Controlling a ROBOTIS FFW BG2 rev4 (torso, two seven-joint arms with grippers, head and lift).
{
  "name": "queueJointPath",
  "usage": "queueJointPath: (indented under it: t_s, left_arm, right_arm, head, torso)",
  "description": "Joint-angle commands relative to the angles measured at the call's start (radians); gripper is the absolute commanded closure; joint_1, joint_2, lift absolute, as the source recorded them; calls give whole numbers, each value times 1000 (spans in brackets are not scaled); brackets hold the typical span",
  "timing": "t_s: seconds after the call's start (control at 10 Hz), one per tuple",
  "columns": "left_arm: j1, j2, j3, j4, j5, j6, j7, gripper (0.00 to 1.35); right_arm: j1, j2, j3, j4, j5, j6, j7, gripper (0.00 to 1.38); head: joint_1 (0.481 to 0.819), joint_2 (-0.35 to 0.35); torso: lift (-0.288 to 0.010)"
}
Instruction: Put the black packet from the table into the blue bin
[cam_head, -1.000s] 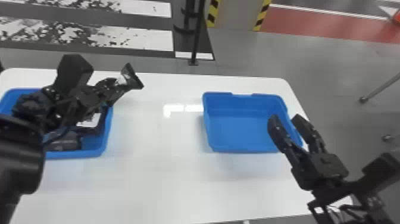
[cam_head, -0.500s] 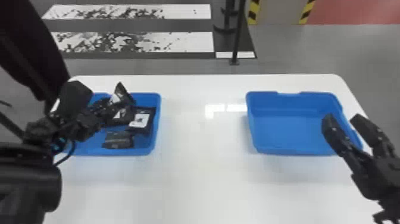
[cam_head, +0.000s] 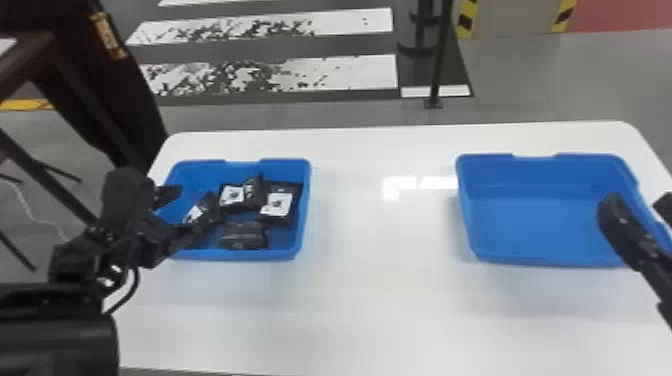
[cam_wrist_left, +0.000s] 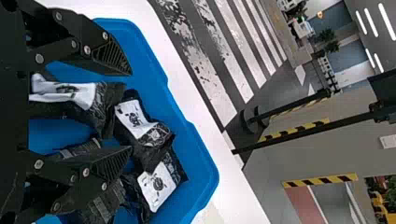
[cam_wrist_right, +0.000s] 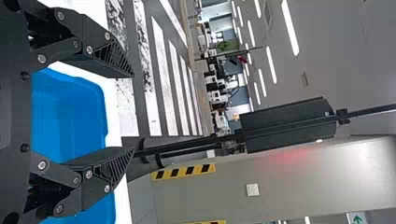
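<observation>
"Start at the left. What's at nine o'clock on the white table (cam_head: 380, 300)?"

"The left gripper (cam_head: 186, 212), leaning over the near-left side of the blue bin (cam_head: 280, 254), at that bin's own nine o'clock. Its fingers stand wide, with nothing pinched."

"And the black packet?"

"I make out four in that bin: a label-up packet (cam_head: 198, 212) at nine o'clock, by the fingertips, a propped packet (cam_head: 234, 195) at twelve, a dark packet (cam_head: 242, 236) at six and a flat packet (cam_head: 278, 203) at three. (Which one the task means, I honestly cannot tell.)"

"So which step are we in?"

"My reading is the tail end of the placing: packet inside, grip free, arm to be cleared. I can't swear that no finger brushes the nine o'clock one."

"What does the next move want?"

"Lift the left gripper straight up, fingers kept wide, then draw it back toward seven o'clock. A sideways start could drag a packet by its loose edge, or nudge the rim."

"Further round the dial?"

"A second bin (cam_head: 540, 220) sits toward two o'clock, well apart from the first. At three o'clock the right gripper (cam_head: 637, 204) hangs idle over that bin's far-right side, its fingers wide too and holding nothing. I'd ask nothing of it for this step."
</observation>
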Motion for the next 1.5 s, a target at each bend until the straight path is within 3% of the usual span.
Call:
queueJointPath:
  t_s: [0.0, 0.2, 0.4, 0.6, 0.8, 1.1, 1.4]
  left_arm:
    - [84, -53, 88, -76, 80, -41, 8, 153]
    - [219, -124, 186, -181, 247, -110, 78, 154]
    - [346, -126, 160, -203, 475, -279, 202, 156]
    - [459, -124, 86, -203, 638, -453, 336, 156]
    - [518, -119, 36, -203, 706, -571, 426, 156]
    - [513, -108, 14, -203, 736, -628, 440, 156]
    - [511, -88, -10, -203, 752, -613, 445, 156]
  right_arm:
    - [2, 1, 0, -1, -3, -2, 0, 510]
    - [7, 1, 0, -3, -7, 0, 0, 510]
    - [12, 1, 0, -8, -11, 0, 0, 510]
    - [17, 1, 0, -11, -13, 0, 0, 510]
    - [27, 1, -2, -18, -17, 0, 0, 510]
    - [34, 1, -2, -23, -19, 0, 0, 510]
    - [34, 1, -2, -23, -17, 0, 0, 510]
  head:
    - [695, 138]
    - [695, 170]
    - [695, 200]
    - [695, 175]
    - [695, 159]
    - [695, 146]
    - [695, 128]
  torso:
    - [-110]
    - [-110]
    - [-110]
    - [-110]
    - [-110]
    - [-110]
    - [-110]
